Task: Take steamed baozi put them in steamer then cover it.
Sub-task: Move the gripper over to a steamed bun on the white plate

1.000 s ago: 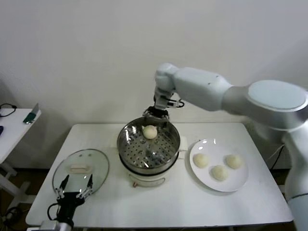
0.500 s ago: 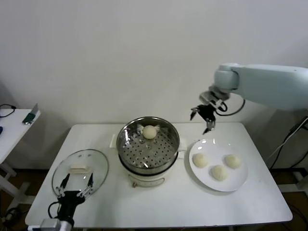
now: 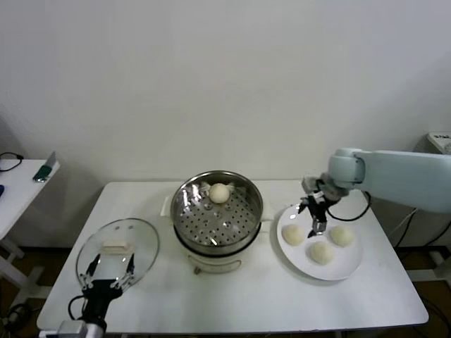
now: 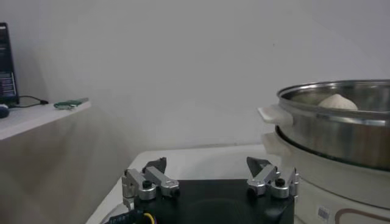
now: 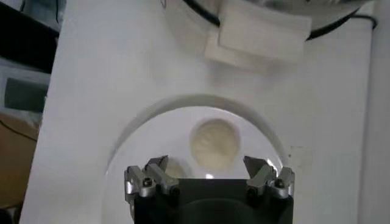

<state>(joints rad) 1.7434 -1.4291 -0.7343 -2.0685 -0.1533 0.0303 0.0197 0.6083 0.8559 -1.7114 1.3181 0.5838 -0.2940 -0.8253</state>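
Right gripper (image 3: 315,217) is held wide open, empty, above plate (image 3: 352,264); a baozi (image 5: 213,142) lies just below. Off-centre descent risks denting or nudging it. One baozi (image 3: 219,192) sits in steamer (image 3: 184,211). Left gripper (image 3: 107,272) is parked open.

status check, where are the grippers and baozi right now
Right gripper open, empty, over the plate above three baozi. One baozi in steamer. Left gripper open, parked by glass lid. Lid off, nothing blocking.

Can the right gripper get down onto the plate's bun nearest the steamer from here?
Probably yes: the right gripper hangs open over that bun on the plate, nothing between them.
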